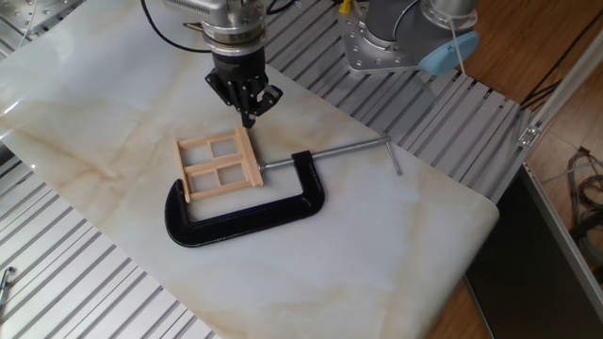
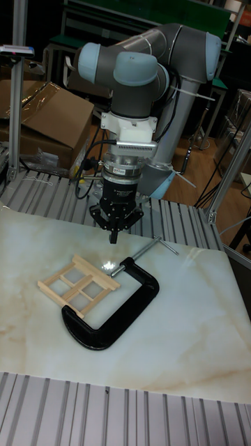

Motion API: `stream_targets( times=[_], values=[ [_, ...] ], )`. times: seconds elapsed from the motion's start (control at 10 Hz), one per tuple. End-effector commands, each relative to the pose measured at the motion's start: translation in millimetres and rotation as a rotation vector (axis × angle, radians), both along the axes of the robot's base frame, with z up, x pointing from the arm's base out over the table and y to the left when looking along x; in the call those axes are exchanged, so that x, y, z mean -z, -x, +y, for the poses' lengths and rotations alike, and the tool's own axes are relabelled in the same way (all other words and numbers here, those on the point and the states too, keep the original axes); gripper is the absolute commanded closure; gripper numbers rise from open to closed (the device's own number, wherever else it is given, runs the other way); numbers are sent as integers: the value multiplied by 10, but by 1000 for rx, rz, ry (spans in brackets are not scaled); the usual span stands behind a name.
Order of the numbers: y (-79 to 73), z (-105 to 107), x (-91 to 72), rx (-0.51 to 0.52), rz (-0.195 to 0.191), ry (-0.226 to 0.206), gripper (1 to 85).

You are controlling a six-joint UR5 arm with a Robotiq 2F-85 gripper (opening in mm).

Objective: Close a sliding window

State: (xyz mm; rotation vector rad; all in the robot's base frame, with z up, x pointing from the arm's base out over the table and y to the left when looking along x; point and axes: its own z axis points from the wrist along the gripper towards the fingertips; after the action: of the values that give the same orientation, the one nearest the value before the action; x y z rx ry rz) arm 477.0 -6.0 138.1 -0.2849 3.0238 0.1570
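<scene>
A big black C-clamp (image 1: 247,216) with a steel screw lies flat on the pale marble-patterned tabletop (image 1: 113,122). Brown cardboard boxes (image 2: 42,115) sit far left, beyond the table.

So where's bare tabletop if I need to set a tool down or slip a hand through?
Bare marble table lies right of the C-clamp toward the near corner, and left of the sliding window. The middle is crowded: window held in the clamp, pincer poised well above its far corner.
</scene>
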Motion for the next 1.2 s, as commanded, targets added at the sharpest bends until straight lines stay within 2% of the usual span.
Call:
stream_targets(
  times=[0.0,0.2,0.4,0.5,0.6,0.8,1.0,1.1],
  values=[
    [23,-27,-10,44,14,3,850],
    [117,-46,-2,87,55,9,850],
    [167,131,-24,13,67,-55,850],
    [231,80,-9,-16,82,-32,850],
    [310,61,66,-22,69,-18,850],
    [402,34,187,-32,37,-18,850],
    [431,-82,161,-30,34,6,850],
    [433,-91,153,-35,34,4,850]
  ],
)
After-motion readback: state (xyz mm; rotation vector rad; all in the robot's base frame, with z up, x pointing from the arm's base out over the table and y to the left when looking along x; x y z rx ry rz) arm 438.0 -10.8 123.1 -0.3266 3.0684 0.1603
